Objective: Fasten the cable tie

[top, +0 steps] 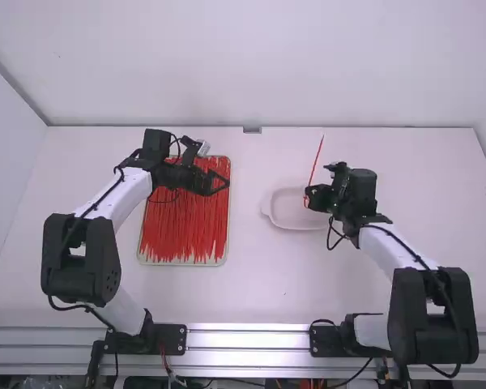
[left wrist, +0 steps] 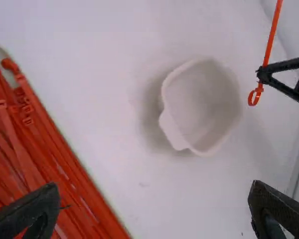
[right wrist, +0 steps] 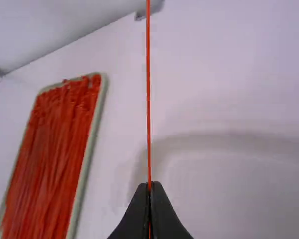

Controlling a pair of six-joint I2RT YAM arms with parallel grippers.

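One orange cable tie point(top: 315, 166) stands nearly upright right of centre in the high view. Its long axis runs up the frame, leaning a little to the right, with the free tail at the top. Its lower end curls into a small hook point(left wrist: 254, 95) (whether that is the head I cannot tell) and hangs just below the right gripper point(top: 312, 197). That gripper's jaws are pressed together on the strap, pinching it over the white bowl point(top: 285, 219). The right arm is bent at the elbow, its wrist raised above the surface point(top: 421, 162). The left gripper point(top: 212, 181) hangs well apart at the left of the frame, over the tray point(top: 182, 262) of spare ties point(top: 186, 223), jaws spread wide with nothing between them. From those jaws the held tie lies off to the right. I judge the coming move needs the right arm alone to lower the tie into the white bowl.
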